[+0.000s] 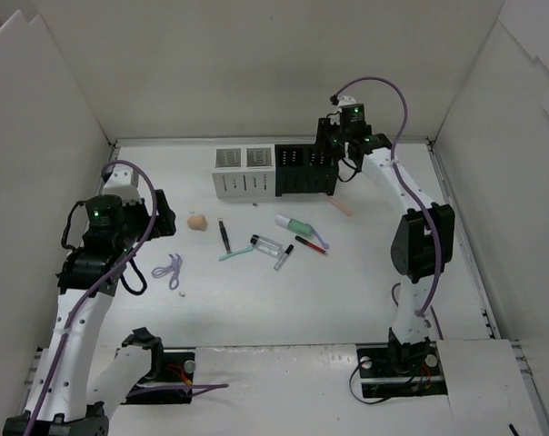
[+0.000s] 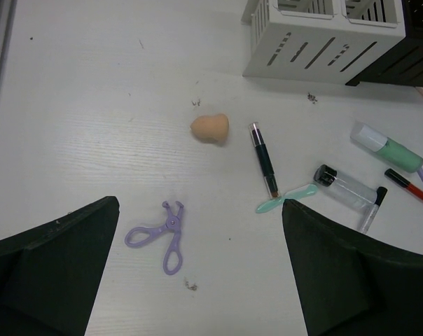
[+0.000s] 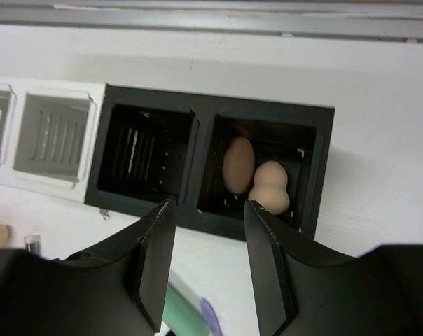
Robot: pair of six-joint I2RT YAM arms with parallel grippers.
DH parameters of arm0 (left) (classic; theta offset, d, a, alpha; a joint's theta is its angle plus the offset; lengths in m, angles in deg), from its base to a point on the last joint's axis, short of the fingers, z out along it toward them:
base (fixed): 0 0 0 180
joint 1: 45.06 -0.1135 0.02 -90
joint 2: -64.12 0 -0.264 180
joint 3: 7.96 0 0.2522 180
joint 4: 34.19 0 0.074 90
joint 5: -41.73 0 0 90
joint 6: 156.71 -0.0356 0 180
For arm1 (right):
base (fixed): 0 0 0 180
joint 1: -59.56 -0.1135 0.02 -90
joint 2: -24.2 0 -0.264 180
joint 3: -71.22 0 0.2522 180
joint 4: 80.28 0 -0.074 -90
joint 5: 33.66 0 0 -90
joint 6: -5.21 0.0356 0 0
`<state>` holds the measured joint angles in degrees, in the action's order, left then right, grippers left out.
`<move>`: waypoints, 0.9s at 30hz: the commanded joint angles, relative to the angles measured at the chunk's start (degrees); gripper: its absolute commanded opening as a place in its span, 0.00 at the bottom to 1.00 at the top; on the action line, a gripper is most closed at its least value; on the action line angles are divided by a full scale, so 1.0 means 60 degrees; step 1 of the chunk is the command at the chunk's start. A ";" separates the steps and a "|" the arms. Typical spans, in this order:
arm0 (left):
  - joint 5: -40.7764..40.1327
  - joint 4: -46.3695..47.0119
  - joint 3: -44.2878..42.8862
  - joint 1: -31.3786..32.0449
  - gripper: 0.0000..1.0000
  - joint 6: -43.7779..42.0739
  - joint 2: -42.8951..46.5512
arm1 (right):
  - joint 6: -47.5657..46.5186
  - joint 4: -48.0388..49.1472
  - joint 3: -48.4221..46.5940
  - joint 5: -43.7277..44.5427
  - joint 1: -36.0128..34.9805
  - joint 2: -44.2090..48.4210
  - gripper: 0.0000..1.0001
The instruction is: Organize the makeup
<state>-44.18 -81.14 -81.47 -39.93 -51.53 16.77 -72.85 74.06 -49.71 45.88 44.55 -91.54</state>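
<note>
The right gripper [image 3: 210, 206], jaws parted and empty, is hovering over the black box [image 3: 267, 115], two peach sponges [image 3: 238, 164] lying in its right compartment; the left gripper [image 2: 199, 203] is hanging spread wide; the loose sponge [image 2: 210, 129], left of the black stick [image 2: 264, 159], probably needs fetching next.

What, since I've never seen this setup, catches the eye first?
Two peach sponges sit in the right-hand compartment of the black box, below the open right gripper. A third sponge lies loose mid-table, left of a scatter of sticks, a green tube and a vial.
</note>
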 commanded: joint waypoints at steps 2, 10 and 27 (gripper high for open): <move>0.0064 0.0419 -0.0340 -0.0063 0.96 -0.0025 -0.0822 | -0.0291 0.0519 0.1029 0.0614 -0.0253 0.2102 0.41; 0.0793 -0.0371 -0.1818 -0.0063 0.82 0.0340 -0.4365 | -0.0380 0.0768 0.4354 0.1040 -0.0751 0.5441 0.47; 0.1367 0.2220 -0.1557 -0.0897 0.56 0.3313 -0.7795 | -0.0043 0.0782 0.9190 0.1231 -0.0942 1.0925 0.56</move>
<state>-36.59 -74.06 -90.98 -44.15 -36.69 -29.68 -74.00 75.41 4.40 51.85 39.22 -28.75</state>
